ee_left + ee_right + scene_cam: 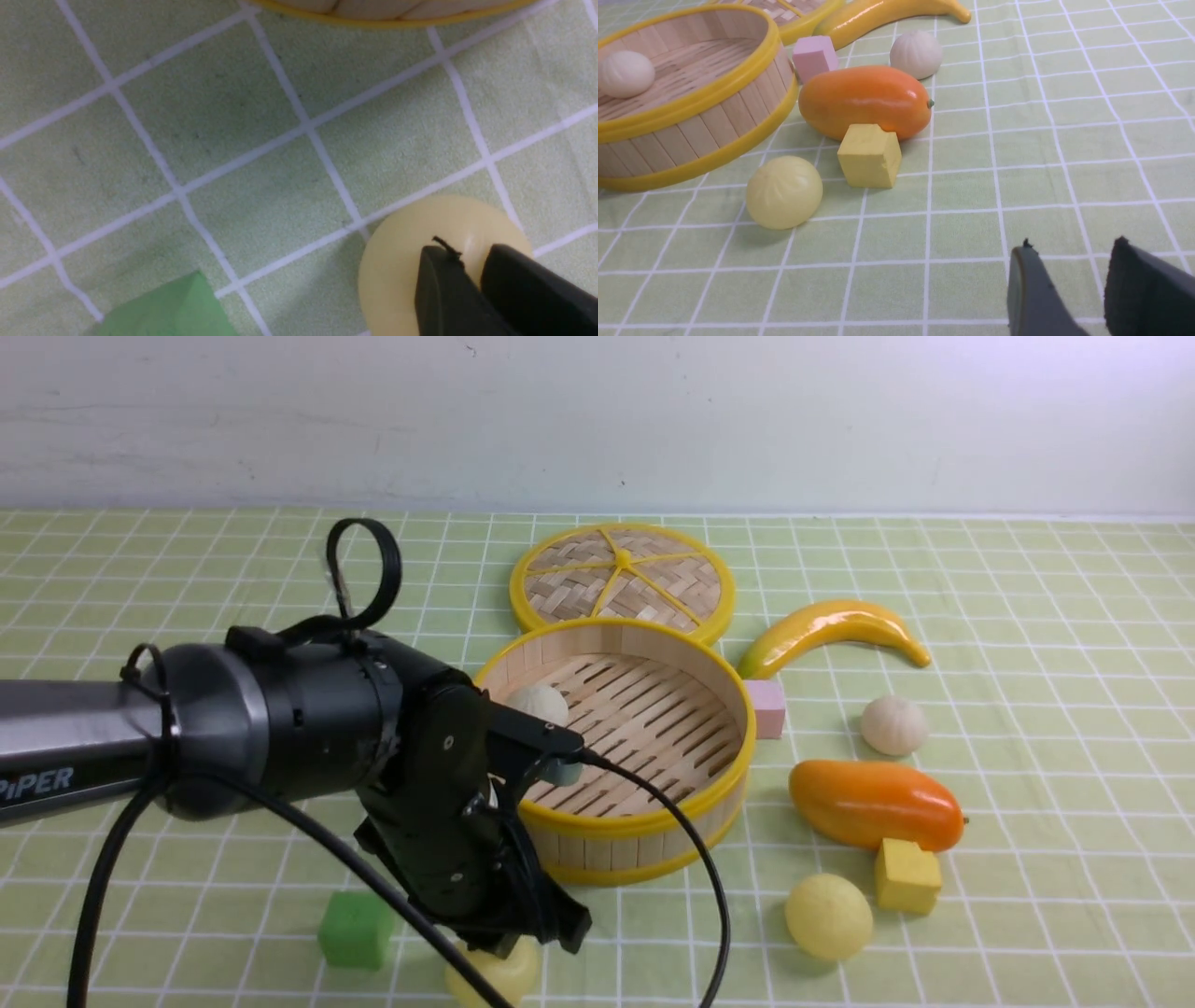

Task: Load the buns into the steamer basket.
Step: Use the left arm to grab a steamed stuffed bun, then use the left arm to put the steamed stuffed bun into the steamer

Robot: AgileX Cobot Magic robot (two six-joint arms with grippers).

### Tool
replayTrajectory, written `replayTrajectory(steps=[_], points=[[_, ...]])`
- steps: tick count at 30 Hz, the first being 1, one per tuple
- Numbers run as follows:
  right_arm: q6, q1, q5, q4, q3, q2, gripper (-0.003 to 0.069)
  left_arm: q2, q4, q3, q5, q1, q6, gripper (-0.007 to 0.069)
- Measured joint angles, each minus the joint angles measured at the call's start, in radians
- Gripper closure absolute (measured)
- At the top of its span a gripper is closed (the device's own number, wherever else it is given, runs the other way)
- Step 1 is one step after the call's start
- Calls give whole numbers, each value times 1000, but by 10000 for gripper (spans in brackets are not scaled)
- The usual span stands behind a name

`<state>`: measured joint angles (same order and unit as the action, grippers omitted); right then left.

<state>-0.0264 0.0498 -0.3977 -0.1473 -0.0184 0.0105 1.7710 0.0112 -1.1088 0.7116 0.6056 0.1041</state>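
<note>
The steamer basket (644,821) stands mid-table with one off-white bun (540,702) on its slats, also seen in the right wrist view (625,73). A pale yellow bun (397,261) lies on the cloth at the near edge (509,980). My left gripper (467,249) points down onto it (523,943), jaws drawn almost together and pinching the bun's top. A second off-white bun (893,725) and a second yellow bun (828,916) lie to the right of the basket. My right gripper (1073,243) hangs open over bare cloth, holding nothing.
The woven lid (621,579) lies behind the basket. A banana (831,630), pink cube (767,707), orange mango (873,803) and yellow cube (906,875) crowd the right side. A green cube (355,929) sits left of my left gripper. The wall lies beyond.
</note>
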Motion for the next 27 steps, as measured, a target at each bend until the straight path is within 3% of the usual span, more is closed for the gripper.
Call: replayTrajectory(steps=[3,17,21,27], points=[[0,0,0,0,0,0,420,0,-11,0,10,0,-2,638],[0,0,0,0,0,0,420,-208,-25,-104,89,0,-16,638],[0,0,0,0,0,0,420,-131,-42,-253,3,0,-86,638],[0,0,0,0,0,0,420,87,-125,-397,-11,0,-93,638]])
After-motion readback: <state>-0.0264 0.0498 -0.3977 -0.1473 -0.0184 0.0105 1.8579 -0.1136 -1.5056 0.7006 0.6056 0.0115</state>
